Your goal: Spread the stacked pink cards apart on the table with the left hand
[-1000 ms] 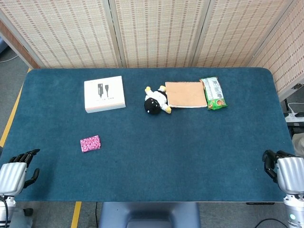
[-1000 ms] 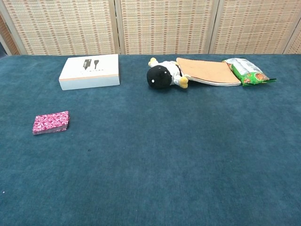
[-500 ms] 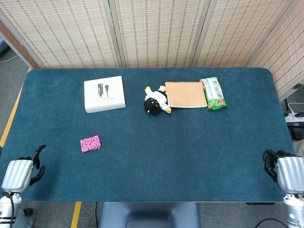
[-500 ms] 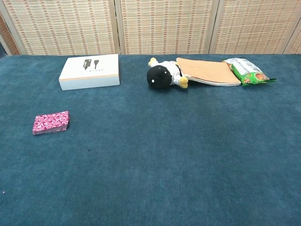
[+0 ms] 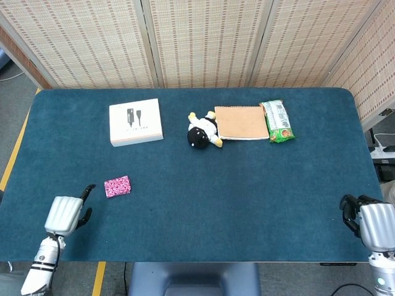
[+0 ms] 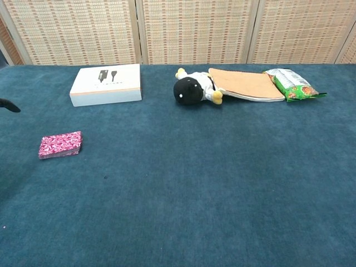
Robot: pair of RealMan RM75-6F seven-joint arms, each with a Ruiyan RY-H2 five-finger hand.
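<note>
The stacked pink cards (image 5: 117,186) lie as one neat pile on the blue table (image 5: 203,203), front left; the chest view has the cards (image 6: 60,144) at its left. My left hand (image 5: 65,213) hovers over the table's front-left corner, just left of and nearer than the cards, apart from them. Its fingers (image 5: 88,189) reach toward the pile and it holds nothing. Only a dark fingertip (image 6: 9,105) of that hand enters the chest view at the left edge. My right hand (image 5: 369,223) hangs by the front-right corner, fingers loosely bent, holding nothing.
A white box (image 5: 136,122) lies behind the cards. Mid-back sit a black-and-white plush toy (image 5: 202,131), a tan notebook (image 5: 241,123) and a green snack bag (image 5: 277,121). Woven screens close off the back.
My left hand has moved right and forward over the table's front-left corner, its fingers stretching toward the cards. The cards and right hand have not moved.
</note>
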